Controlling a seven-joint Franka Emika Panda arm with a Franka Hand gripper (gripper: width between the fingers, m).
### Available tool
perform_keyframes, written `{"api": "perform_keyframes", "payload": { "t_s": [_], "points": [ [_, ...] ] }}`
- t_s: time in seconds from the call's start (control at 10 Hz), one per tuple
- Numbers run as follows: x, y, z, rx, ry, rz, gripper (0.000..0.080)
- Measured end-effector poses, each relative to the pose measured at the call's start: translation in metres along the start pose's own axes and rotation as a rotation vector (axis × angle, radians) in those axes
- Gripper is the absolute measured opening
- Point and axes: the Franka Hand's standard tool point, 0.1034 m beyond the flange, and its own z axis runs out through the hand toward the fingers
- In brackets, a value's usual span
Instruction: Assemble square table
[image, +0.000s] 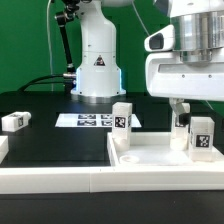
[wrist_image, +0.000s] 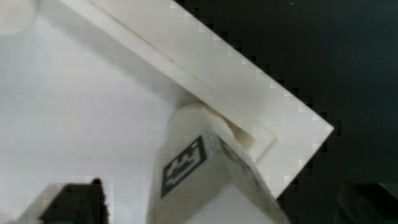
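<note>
The tray-like top lies hollow side up on the black tabletop, at about four o'clock from the marker board in the exterior view. It sits just behind the long white border wall, which probably serves to brace it while parts are turned into it. Three legs stand upright in the top. The far leg is at its ten o'clock corner and the near leg is at about three o'clock. Both seem seated where corner sockets would take them. The jaws hang over the near leg and are spread. One dark fingertip stands at nine o'clock of that leg with a gap between, and the wrist view shows a fingertip apart from the tagged leg, with bare tray floor between them. So the leg is straddled rather than pinched, and it stands on its own tucked into the angle of the raised rim. A loose leg lies on the tabletop at nine o'clock of the marker board, well apart from the top and likely waiting its turn. All four legs are in view. The tabletop is matte black. Behind it the arm's white base stands at twelve o'clock of the marker board, before a green backdrop with black cables hanging.
</note>
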Motion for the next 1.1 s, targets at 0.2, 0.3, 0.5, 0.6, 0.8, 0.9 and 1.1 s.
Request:
{"api": "perform_keyframes", "payload": {
  "t_s": [0.2,0.3,0.5,0.6,0.8,0.9,1.1],
  "points": [
    [0.0016,0.0002,-0.0007,-0.016,0.015,-0.161,0.0648],
    [0.0044,0.0013,-0.0011,-0.016,0.018,-0.277,0.0648],
    [0.0074,0.0034,-0.0014,-0.019,0.018,-0.384,0.0648],
    [0.0078,0.0039,-0.0014,-0.029,0.022,-0.486,0.0648],
    [0.0083,0.0045,-0.0014,-0.041,0.027,-0.579,0.0648],
    [0.0096,0.0054,-0.0015,-0.047,0.028,-0.628,0.0525],
    [0.0096,0.0054,-0.0014,-0.047,0.029,-0.61,0.0391]
  ]
}}
